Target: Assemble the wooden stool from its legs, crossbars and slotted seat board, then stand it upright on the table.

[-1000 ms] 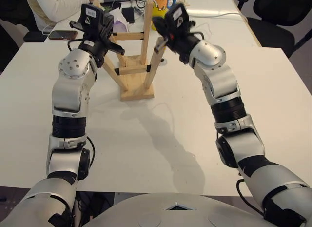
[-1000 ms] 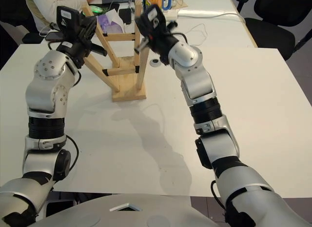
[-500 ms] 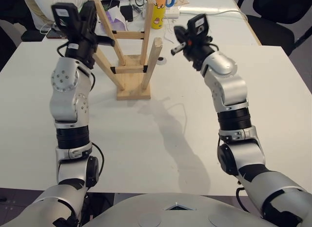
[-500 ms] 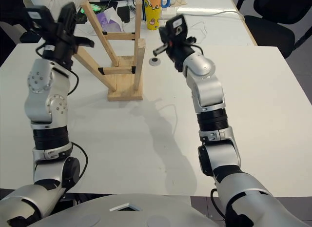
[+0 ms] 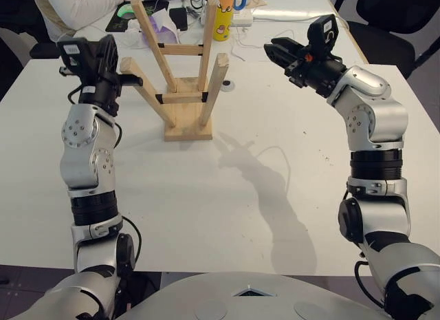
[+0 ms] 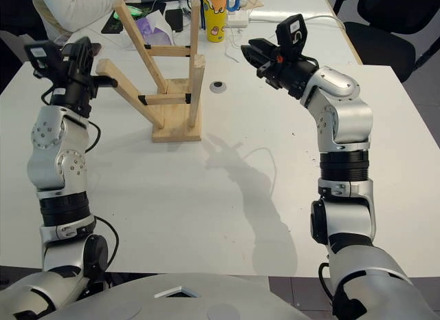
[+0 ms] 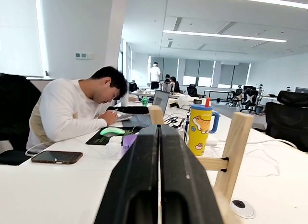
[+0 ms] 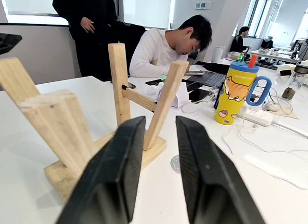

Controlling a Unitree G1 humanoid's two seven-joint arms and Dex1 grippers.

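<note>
The wooden stool [image 5: 187, 131] rests upside down on the white table [image 5: 227, 196], seat board flat and legs pointing up, crossbars joined in. My left gripper [image 5: 132, 79] hovers just left of the stool's nearest leg tip [image 5: 128, 63], apart from it, fingers [image 7: 144, 151] pressed together and shut on nothing. My right gripper [image 5: 275, 50] hangs open to the right of the stool, well clear of the legs, aimed at them. In the right wrist view the open gripper [image 8: 161, 122] frames a leg [image 8: 166, 98].
A yellow cup [image 5: 221, 17], cables and a power strip [image 6: 237, 18] lie on the far desk. A round cable grommet [image 6: 218, 87] sits to the right of the stool. A person works at a laptop at the far left. A black office chair [image 5: 399, 24] stands at the right.
Both arms have drawn back from the stool: the left gripper to the left, the right gripper to the right, off the leg tip. The stool has stayed upside down.
</note>
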